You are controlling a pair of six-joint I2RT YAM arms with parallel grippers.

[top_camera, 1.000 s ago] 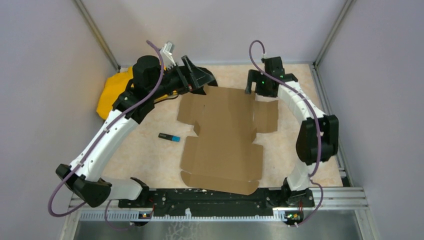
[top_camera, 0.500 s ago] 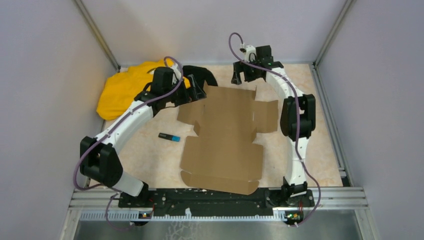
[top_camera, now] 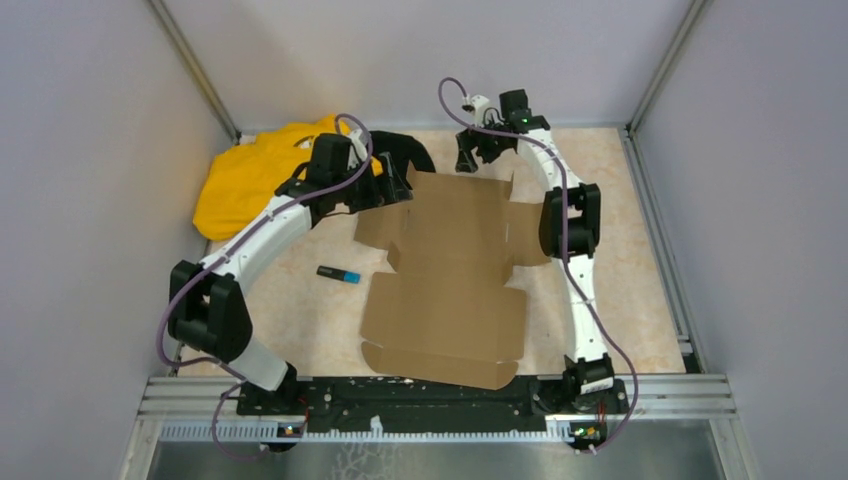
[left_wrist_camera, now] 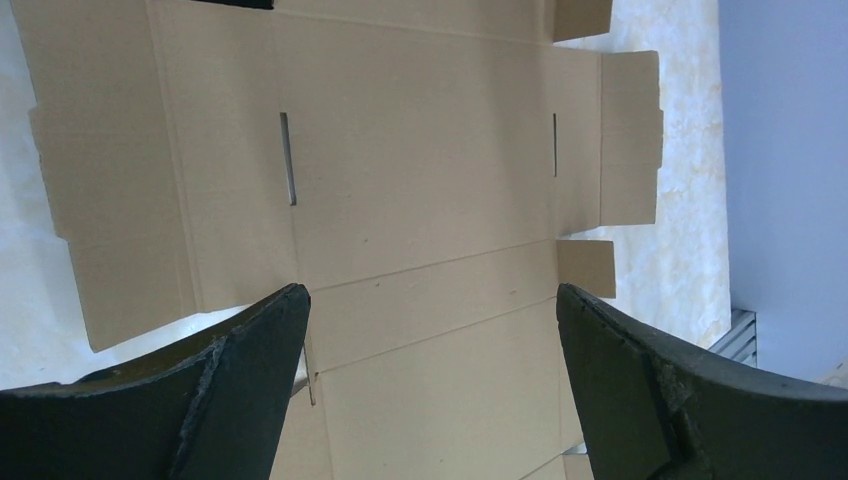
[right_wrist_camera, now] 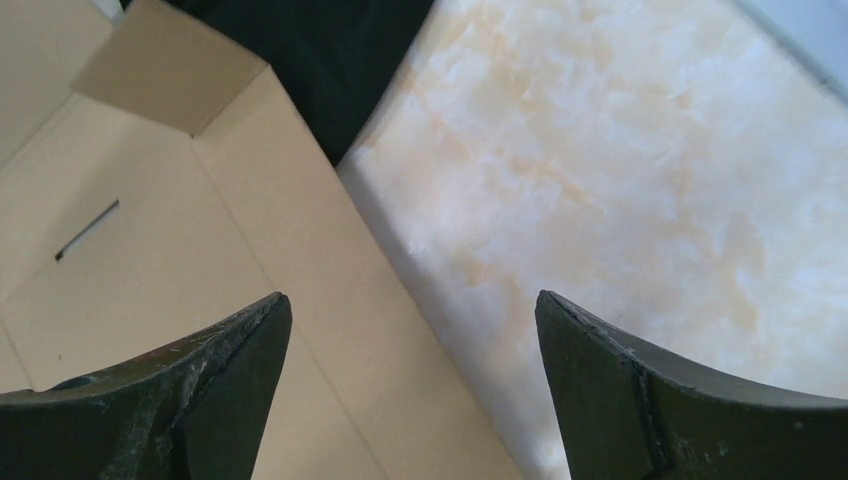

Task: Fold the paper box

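The flat brown die-cut cardboard sheet [top_camera: 445, 290] lay unfolded mid-bench; I judged the folding not yet begun. My left fingers [left_wrist_camera: 240, 400] hung spread above its far left corner, my right fingers [right_wrist_camera: 200, 400] spread over its far edge, both empty. Next I'd need to slip under a flap and lift along its crease. The pale marbled bench [top_camera: 650, 300] sat between grey walls [top_camera: 90, 200].

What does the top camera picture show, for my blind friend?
A flat brown cardboard sheet lies unfolded on a pale table. The left pincer and right pincer are at its far edge. A yellow cloth, black cloth and small pen lie nearby.
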